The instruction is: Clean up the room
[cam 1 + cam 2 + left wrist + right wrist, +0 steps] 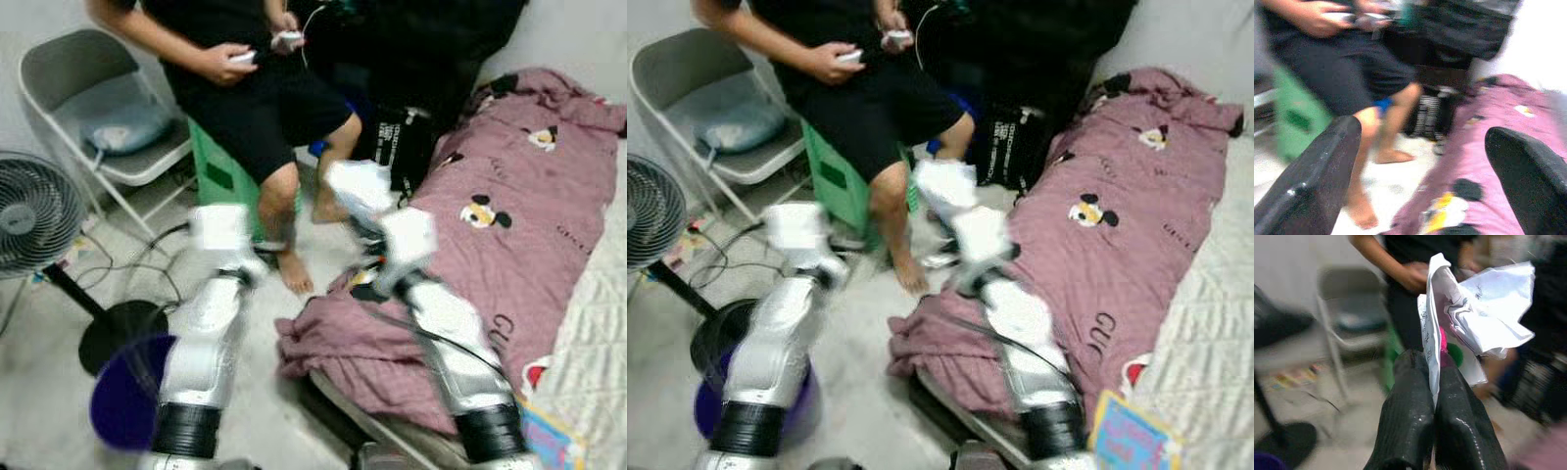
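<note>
We have the crumpled paper [1484, 308] pinched between the right gripper [1434, 382] and its two closed fingers, held up over the floor at the edge of the pink blanket [509, 255]. The purple bin [122, 397] sits at about 8 o'clock, beside the fan [34, 211]. We should keep the pinch firm, swing low toward the bin, and clear the seated person [265, 108] at 12 o'clock. Our left gripper [1420, 161] is spread wide, holding nothing
</note>
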Controlling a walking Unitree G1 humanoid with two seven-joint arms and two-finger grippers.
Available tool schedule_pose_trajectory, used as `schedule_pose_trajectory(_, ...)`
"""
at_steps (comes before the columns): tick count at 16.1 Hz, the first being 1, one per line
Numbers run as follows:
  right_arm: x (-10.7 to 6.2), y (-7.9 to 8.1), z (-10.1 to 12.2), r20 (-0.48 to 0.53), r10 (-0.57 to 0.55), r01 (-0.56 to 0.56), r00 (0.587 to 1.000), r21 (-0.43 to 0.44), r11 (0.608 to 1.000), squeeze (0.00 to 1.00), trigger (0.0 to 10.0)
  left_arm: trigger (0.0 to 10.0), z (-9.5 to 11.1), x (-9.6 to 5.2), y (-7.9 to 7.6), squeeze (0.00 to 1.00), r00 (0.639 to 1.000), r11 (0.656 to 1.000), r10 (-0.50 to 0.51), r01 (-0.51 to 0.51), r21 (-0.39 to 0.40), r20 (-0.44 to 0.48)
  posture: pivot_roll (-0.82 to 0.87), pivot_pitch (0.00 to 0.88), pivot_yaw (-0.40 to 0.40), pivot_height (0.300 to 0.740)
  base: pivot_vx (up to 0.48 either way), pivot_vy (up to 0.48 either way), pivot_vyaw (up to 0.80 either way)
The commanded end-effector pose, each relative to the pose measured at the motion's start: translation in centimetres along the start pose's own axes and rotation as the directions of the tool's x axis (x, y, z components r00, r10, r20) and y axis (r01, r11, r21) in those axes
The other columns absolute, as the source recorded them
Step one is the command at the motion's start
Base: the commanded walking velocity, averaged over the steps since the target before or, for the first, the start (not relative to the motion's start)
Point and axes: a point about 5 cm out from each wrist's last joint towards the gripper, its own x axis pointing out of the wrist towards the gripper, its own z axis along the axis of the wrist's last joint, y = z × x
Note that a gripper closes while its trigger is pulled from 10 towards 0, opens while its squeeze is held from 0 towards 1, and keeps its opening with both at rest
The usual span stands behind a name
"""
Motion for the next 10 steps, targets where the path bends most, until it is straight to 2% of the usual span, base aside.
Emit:
schedule_pose_trajectory(1, 0.79, 1.69, 0.93, 0.041, 0.059, -0.059, 0.997, -0.011, 0.998, 0.00, 10.0, 10.0, -0.49, -0.50, 1.24, 0.00, 0.998, 0.998, 0.062, -0.062, -0.012, -0.018, -0.04, 0.000, -0.009, 0.740, 0.000, 0.000, 0.80)
schedule_pose_trajectory(10, 0.84, 1.87, 0.91, 0.044, 0.082, -0.082, 0.996, 0.002, 0.997, 0.00, 10.0, 10.0, -0.48, -0.46, 1.26, 0.00, 0.997, 0.998, 0.069, -0.069, -0.003, -0.020, -0.04, 0.000, -0.012, 0.740, 0.000, 0.000, 0.80)
